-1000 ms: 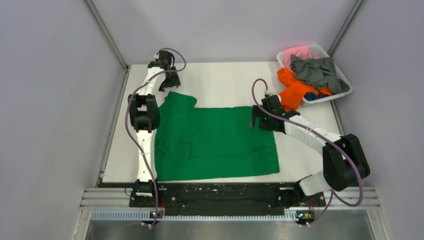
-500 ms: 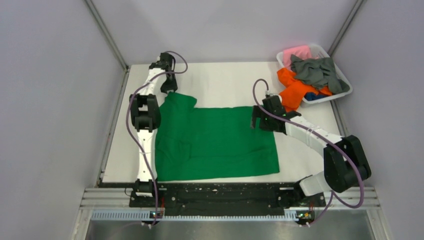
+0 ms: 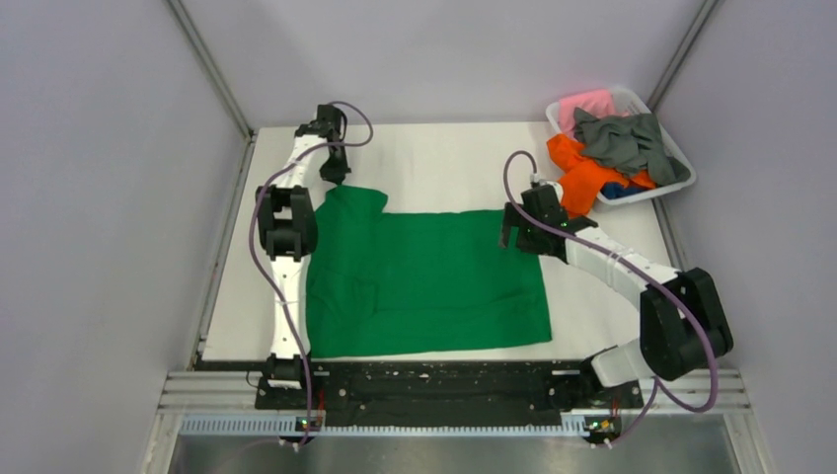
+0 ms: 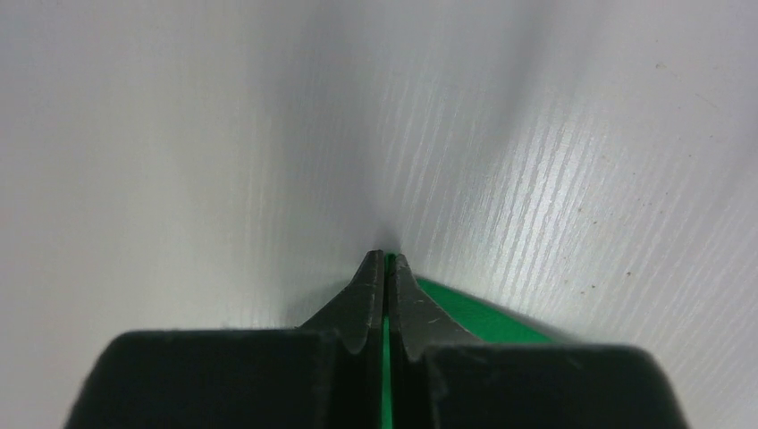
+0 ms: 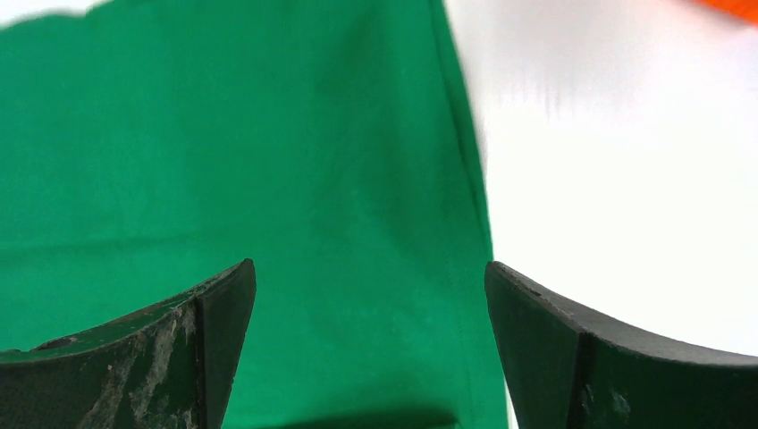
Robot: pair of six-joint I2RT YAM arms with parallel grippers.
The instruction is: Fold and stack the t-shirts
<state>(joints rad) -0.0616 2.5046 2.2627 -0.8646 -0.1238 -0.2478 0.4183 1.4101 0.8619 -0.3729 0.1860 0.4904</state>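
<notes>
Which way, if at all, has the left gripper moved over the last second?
Yes. The left gripper has shifted slightly toward the table's near edge, closing the gap to the unmoved green t-shirt's far-left corner.

The white table (image 3: 444,158) is enclosed on three sides by plain pale grey walls (image 3: 99,197), which are joined at the far corners by slanting metal posts (image 3: 209,69). An aluminium rail (image 3: 197,387) is set along its near edge. Everything is evenly lit.
</notes>
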